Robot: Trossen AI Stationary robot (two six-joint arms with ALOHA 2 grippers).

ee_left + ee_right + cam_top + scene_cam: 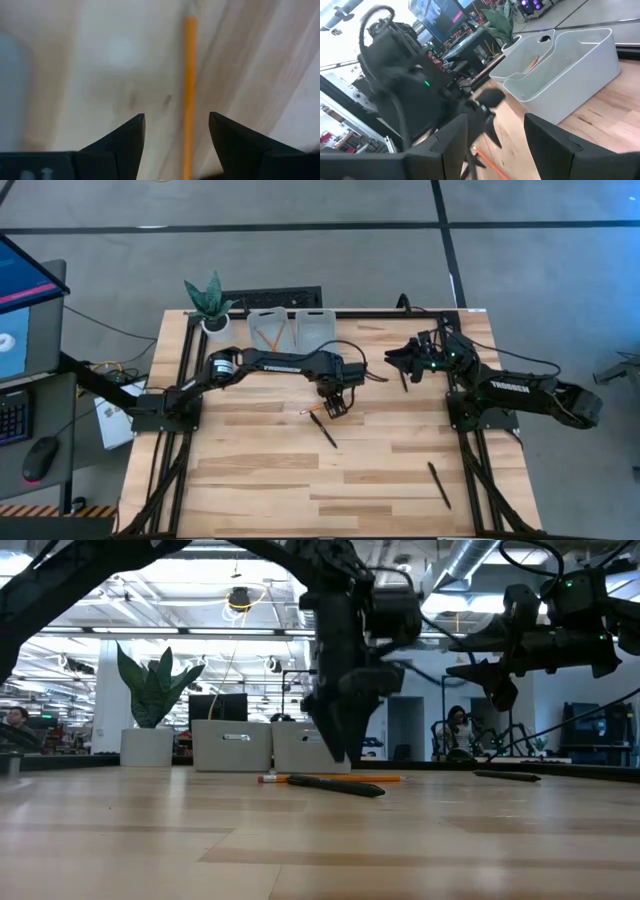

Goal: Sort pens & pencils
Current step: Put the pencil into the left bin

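Note:
An orange pencil [308, 412] lies flat on the wooden table near its middle. My left gripper [337, 405] points down over the pencil's middle, fingers open. In the left wrist view the pencil [189, 90] runs between the two fingertips, and no touch shows. One black pen [323, 430] lies just in front of the pencil, crossing near it in the low view [340, 786]. A second pen [438, 485] lies near the front right. A third pen [404, 380] lies below my right gripper [398, 360], which hangs open and level at the right rear.
Two white bins [268, 328] [315, 328] stand side by side at the far edge; the left one holds two orange pencils [272, 335]. A potted plant [210, 305] stands left of them. Bare wood stretches across the table's near left.

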